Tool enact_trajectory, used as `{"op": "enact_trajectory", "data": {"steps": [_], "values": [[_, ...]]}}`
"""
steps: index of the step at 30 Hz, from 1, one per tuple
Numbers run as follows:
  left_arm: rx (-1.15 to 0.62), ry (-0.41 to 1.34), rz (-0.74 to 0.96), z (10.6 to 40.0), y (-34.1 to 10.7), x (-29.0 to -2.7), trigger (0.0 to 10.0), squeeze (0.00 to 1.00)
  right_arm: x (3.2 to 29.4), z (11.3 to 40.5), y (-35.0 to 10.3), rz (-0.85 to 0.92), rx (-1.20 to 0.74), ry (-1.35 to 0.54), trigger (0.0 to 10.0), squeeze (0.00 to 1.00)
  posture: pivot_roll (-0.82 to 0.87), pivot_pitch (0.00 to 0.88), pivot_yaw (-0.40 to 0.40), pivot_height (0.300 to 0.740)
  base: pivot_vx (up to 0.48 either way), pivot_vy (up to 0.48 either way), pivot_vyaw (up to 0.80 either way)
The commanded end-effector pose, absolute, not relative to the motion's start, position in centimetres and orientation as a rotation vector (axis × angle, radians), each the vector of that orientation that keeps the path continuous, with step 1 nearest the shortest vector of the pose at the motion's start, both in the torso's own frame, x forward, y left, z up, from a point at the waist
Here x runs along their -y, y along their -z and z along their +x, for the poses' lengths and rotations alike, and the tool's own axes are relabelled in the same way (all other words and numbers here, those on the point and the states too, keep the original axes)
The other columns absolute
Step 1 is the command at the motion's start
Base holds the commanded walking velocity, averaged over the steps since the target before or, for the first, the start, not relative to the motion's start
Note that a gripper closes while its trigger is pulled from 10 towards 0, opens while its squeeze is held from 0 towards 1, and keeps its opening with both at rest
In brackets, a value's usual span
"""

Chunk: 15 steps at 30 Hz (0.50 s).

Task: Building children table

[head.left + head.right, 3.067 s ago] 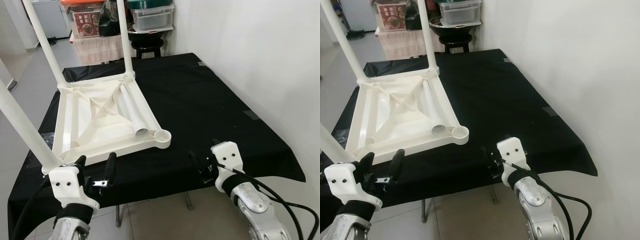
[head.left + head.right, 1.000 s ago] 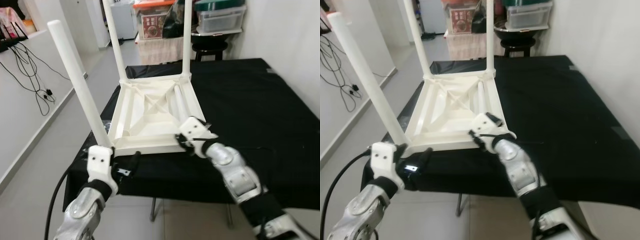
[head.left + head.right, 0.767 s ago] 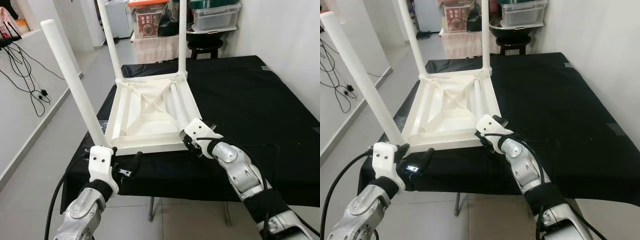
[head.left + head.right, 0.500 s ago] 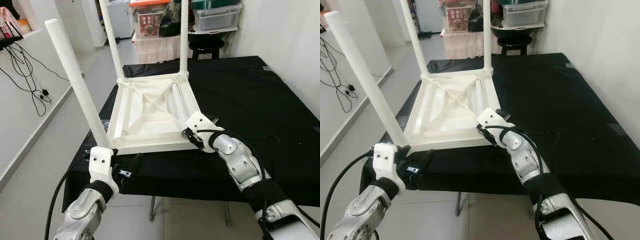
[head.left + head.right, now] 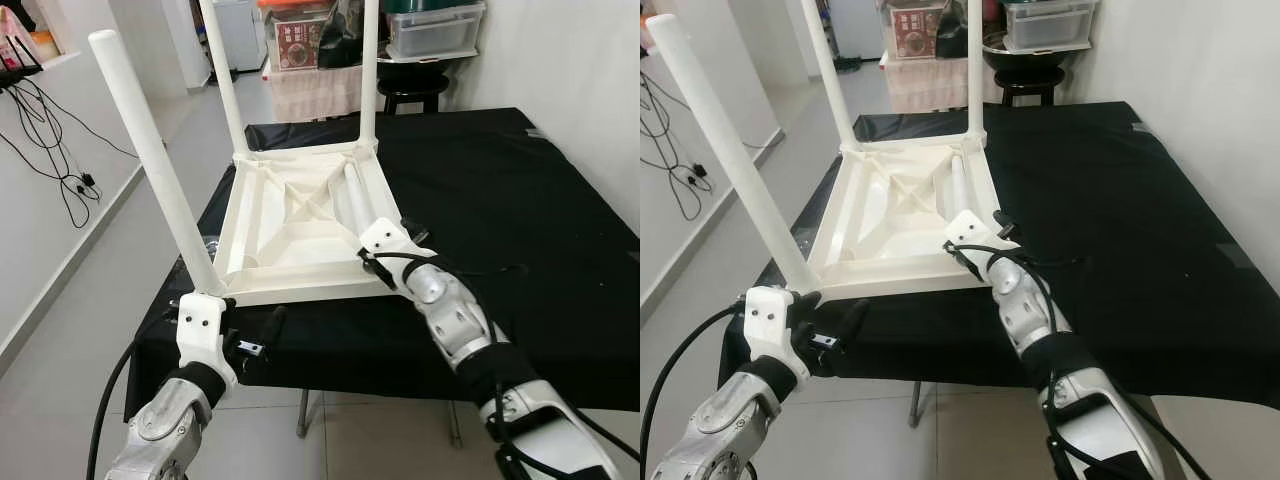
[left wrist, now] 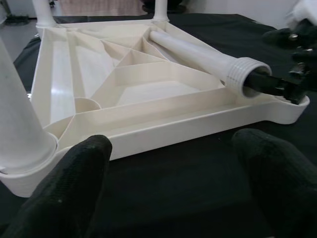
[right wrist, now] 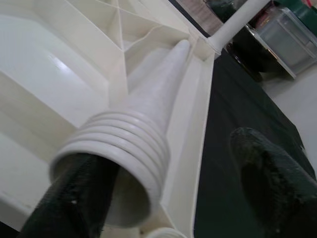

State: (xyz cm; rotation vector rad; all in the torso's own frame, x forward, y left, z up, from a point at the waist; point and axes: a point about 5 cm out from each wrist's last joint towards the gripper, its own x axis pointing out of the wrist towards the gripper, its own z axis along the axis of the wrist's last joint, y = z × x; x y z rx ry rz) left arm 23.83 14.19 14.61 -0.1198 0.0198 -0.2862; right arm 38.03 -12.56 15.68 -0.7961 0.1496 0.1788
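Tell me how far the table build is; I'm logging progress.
Three legs stand upright in the upturned table top. The fourth leg lies loose inside it; the right end effector has one finger in its threaded end. The left end effector hovers open. The leg still needs fitting at the near right corner.

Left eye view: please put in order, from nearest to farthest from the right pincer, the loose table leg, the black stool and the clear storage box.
1. Loose table leg: lying in the upturned tabletop, its threaded end at the right pincer.
2. Black stool: beyond the far edge of the black table.
3. Clear storage box: sitting above the stool, by the wall, a little farther.
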Motion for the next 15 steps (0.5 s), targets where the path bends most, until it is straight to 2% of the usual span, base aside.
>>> {"op": "enact_trajectory", "data": {"steps": [1, 2, 15], "values": [[-0.034, 0.283, -0.122, 23.56, -14.58, -14.36, 10.0, 0.0, 11.61, 38.26, -15.33, -0.764, -0.137, -0.182, 0.8, 0.0, -0.01, 0.028, 0.042, 0.74, 0.0, 0.0, 0.0], [-0.035, 0.283, -0.122, 23.51, -14.58, -14.33, 10.0, 0.0, 11.46, 38.36, -15.18, -0.75, -0.134, -0.172, 0.0, 0.0, 0.0, 0.032, 0.043, 0.74, 0.0, 0.0, 0.0], [-0.039, 0.282, -0.137, 23.51, -14.66, -14.12, 10.0, 0.0, 12.35, 38.76, -15.4, -0.761, -0.104, -0.119, 0.0, 0.0, -0.02, 0.038, 0.031, 0.74, 0.0, 0.0, 0.0]]}}
